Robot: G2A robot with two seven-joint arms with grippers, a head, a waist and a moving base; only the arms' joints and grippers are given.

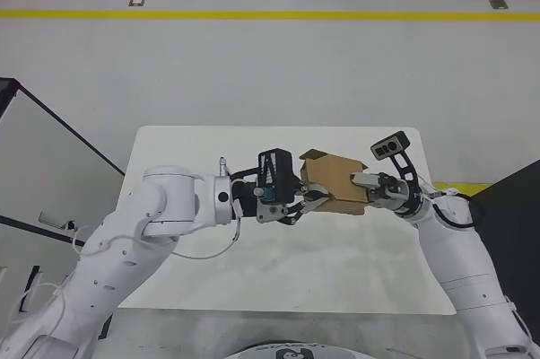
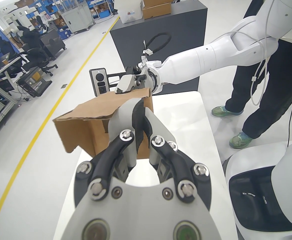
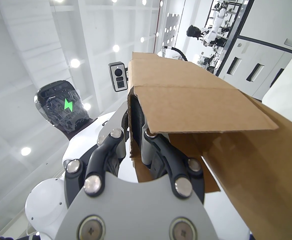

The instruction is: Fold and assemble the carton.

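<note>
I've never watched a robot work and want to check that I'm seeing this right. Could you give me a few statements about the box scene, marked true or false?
1. The left gripper and the right gripper are both clamped on the carton. True.
2. The carton is folded flat. False: it is opened into a box shape.
3. The table is white. True.
4. A person's hand steadies the carton. False: only the two grippers touch it.
</note>
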